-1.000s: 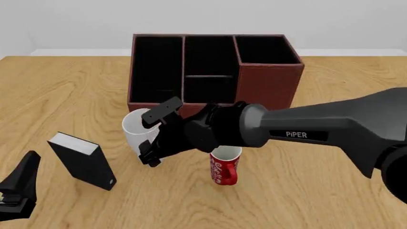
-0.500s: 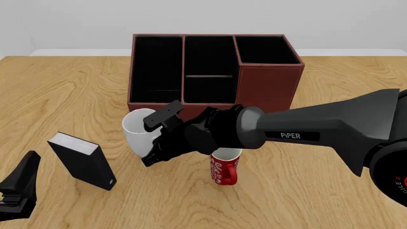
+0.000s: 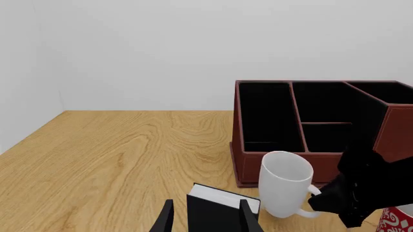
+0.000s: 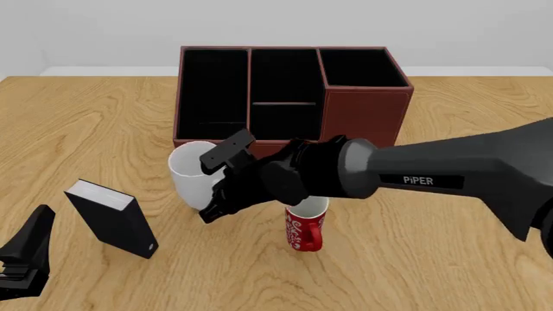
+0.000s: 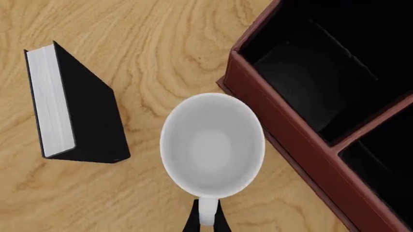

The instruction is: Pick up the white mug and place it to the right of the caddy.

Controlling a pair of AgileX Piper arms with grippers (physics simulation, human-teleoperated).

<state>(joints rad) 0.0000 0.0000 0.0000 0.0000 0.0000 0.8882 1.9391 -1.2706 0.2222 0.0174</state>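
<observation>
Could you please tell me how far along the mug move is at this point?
Done: the right claw has reached the white mug and closed on its handle, as the right wrist view shows. In hand: the grasp itself; whether the mug has left the table is unclear, and it sits in front of the caddy's left end. Left: carry it past the red mug and set it down right of the caddy.

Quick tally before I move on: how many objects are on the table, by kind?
Mugs: 2, the white mug and the red mug
Caddy: 1
Black book-like box: 1
Total: 4
</observation>
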